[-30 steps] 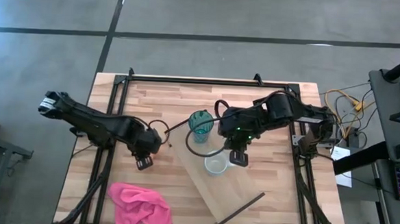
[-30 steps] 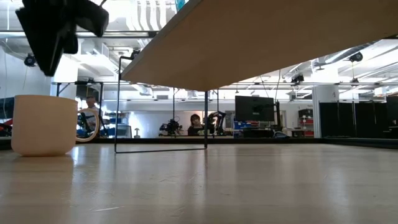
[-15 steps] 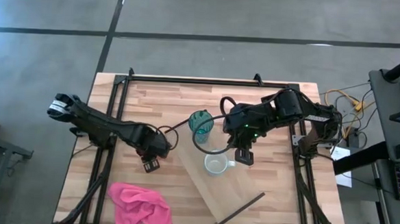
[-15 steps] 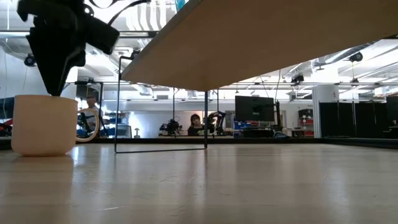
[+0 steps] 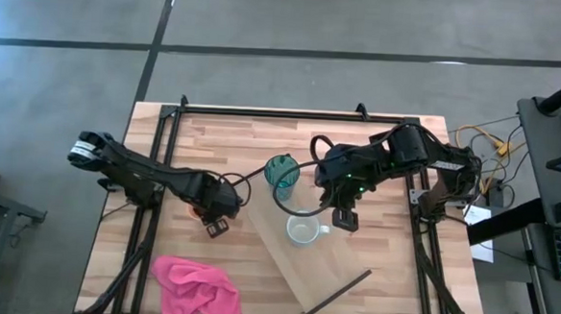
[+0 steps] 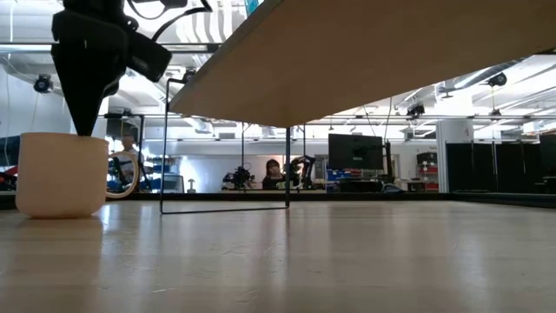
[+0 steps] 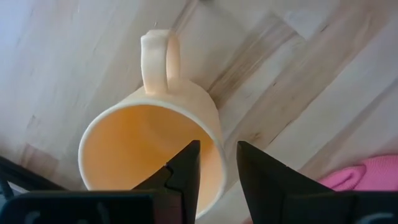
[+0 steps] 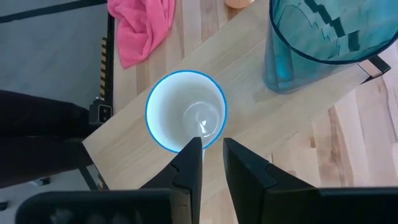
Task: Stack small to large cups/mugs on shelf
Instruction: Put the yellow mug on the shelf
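The orange mug (image 7: pixel 152 152) stands upright near the table's left-centre, mouth up. The left gripper (image 7: pixel 214 168), fingers narrowly parted, has descended astride its rim since earlier, apparently not yet clamped.

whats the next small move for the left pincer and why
Probably shut the left pincer on the orange mug: its fingers straddle the rim wall, one inside, one outside, with a gap showing. The mug sits on the tabletop, not on the shelf.
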